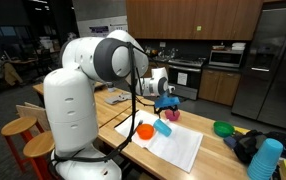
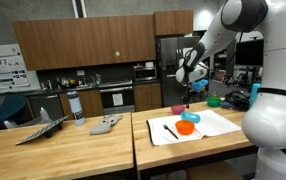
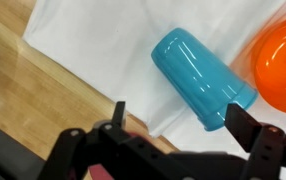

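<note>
In an exterior view, the blue cup (image 1: 163, 127) is shown lying on its side on the white cloth (image 1: 178, 148), below the gripper (image 1: 164, 92). Being round, it could be rolled away by one-sided contact.

In an exterior view, the orange bowl (image 2: 186, 127) is seen just beside the blue cup (image 2: 191, 118), at its 7 o'clock. The bowl could be struck by a descending finger.

In the wrist view, the jaws of the gripper (image 3: 181, 120) are spread fully. Nothing is held or touched. The blue cup (image 3: 201, 75) lies at 12 o'clock, its mouth toward 4 o'clock.
</note>
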You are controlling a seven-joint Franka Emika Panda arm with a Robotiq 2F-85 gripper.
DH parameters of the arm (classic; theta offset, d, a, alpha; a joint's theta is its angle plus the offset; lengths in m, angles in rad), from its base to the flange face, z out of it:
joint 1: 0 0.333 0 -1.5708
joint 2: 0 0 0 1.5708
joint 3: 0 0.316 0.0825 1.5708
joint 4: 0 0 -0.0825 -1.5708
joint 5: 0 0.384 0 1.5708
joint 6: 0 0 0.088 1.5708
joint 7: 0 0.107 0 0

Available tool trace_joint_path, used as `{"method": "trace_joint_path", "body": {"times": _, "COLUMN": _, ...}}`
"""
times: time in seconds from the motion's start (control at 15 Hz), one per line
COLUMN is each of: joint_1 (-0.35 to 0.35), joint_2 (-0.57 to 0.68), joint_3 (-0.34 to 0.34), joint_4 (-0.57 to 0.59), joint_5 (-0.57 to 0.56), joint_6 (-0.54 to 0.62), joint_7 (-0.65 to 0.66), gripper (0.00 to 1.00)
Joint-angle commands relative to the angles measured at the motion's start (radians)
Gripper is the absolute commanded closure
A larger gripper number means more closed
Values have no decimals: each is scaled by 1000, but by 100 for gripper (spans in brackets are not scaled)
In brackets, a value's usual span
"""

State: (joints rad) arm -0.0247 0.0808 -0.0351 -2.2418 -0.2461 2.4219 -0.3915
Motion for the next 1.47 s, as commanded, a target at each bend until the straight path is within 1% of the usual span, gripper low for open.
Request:
{"method": "trace_joint_path", "body": {"times": 0.0, "joint_1": -5, "joint_2": -1, "joint_3": 5, "joint_4": 2, "joint_5": 0, "joint_6": -3, "joint_7": 0, "gripper": 0}}
{"method": "trace_joint_path", "body": {"times": 0.07, "joint_1": -11, "joint_2": -7, "joint_3": 5, "joint_4": -3, "joint_5": 26, "joint_6": -7, "joint_7": -18, "gripper": 0}}
{"method": "trace_joint_path", "body": {"times": 0.2, "joint_1": -24, "joint_2": -12, "joint_3": 20, "joint_4": -20, "joint_5": 175, "joint_6": -6, "joint_7": -166, "gripper": 0}}
{"method": "trace_joint_path", "body": {"times": 0.33, "joint_1": -28, "joint_2": -11, "joint_3": 28, "joint_4": -25, "joint_5": 312, "joint_6": -25, "joint_7": -267, "gripper": 0}}
{"method": "trace_joint_path", "body": {"times": 0.47, "joint_1": -32, "joint_2": -10, "joint_3": 28, "joint_4": -27, "joint_5": 411, "joint_6": -38, "joint_7": -331, "gripper": 0}}
{"method": "trace_joint_path", "body": {"times": 0.6, "joint_1": -28, "joint_2": -10, "joint_3": 28, "joint_4": -26, "joint_5": 460, "joint_6": -61, "joint_7": -339, "gripper": 0}}
{"method": "trace_joint_path", "body": {"times": 0.73, "joint_1": -26, "joint_2": -11, "joint_3": 21, "joint_4": -23, "joint_5": 441, "joint_6": -85, "joint_7": -301, "gripper": 0}}
{"method": "trace_joint_path", "body": {"times": 0.93, "joint_1": -17, "joint_2": -5, "joint_3": 17, "joint_4": -15, "joint_5": 365, "joint_6": -90, "joint_7": -209, "gripper": 0}}
{"method": "trace_joint_path", "body": {"times": 1.4, "joint_1": 14, "joint_2": 32, "joint_3": 20, "joint_4": 47, "joint_5": 79, "joint_6": -196, "joint_7": 85, "gripper": 0}}
